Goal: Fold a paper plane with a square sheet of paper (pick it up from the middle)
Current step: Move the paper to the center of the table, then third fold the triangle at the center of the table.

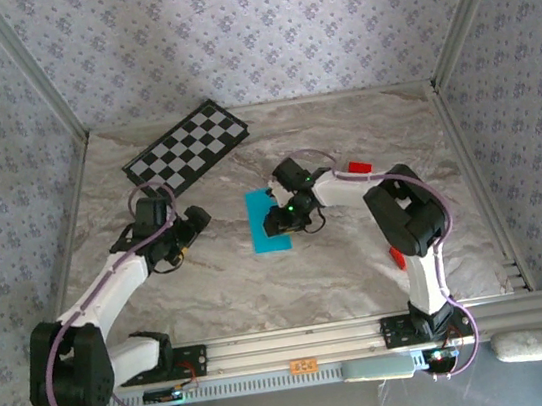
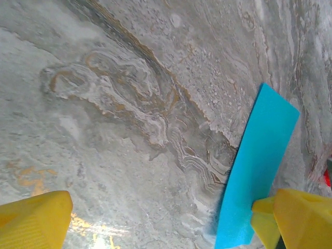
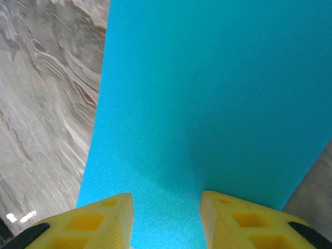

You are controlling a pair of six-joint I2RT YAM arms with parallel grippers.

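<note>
The square sheet of paper (image 1: 262,226) lies cyan side up near the table's middle and looks like an upright rectangle from above. My right gripper (image 1: 285,223) stands over its right part. In the right wrist view its yellow fingers (image 3: 98,223) are apart and rest on the sheet (image 3: 207,78), which rises in a soft ridge by the right finger. My left gripper (image 1: 186,231) is wide open to the left of the sheet. In the left wrist view its right finger (image 2: 303,218) sits at the near edge of the cyan strip (image 2: 259,161). A paper plane is out of view.
A black-and-white checkered board (image 1: 186,148) lies at the back left. One small red block (image 1: 358,166) sits behind the right arm and another (image 1: 397,258) beside its forearm. Metal rails and patterned walls bound the marble table (image 1: 211,282).
</note>
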